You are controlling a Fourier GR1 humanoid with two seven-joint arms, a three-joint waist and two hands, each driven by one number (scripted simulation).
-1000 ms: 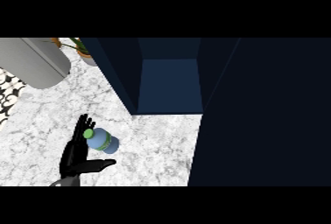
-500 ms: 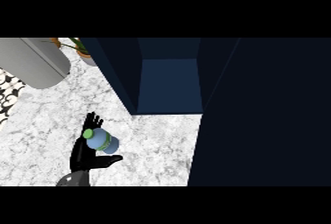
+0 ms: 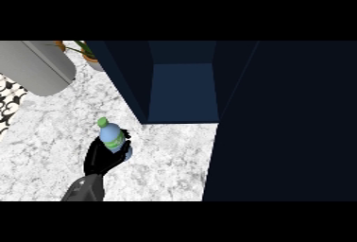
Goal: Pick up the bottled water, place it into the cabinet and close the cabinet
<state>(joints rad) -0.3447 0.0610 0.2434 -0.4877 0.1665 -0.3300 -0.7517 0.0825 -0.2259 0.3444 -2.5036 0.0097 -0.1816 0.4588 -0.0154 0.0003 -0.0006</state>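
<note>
Marble counter: left hand curls round bottled water.

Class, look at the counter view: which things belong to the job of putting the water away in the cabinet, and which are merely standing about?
Belong to the job:
bottled water
left hand, curled round the bottle
open cabinet
cabinet door

Standing about:
potted plant
grey cylindrical container

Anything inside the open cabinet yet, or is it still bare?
The cabinet shows only its dark blue back wall and floor, nothing on them. The corners of its floor are in plain view. The bottled water is outside, over the counter, in the left hand.
</note>
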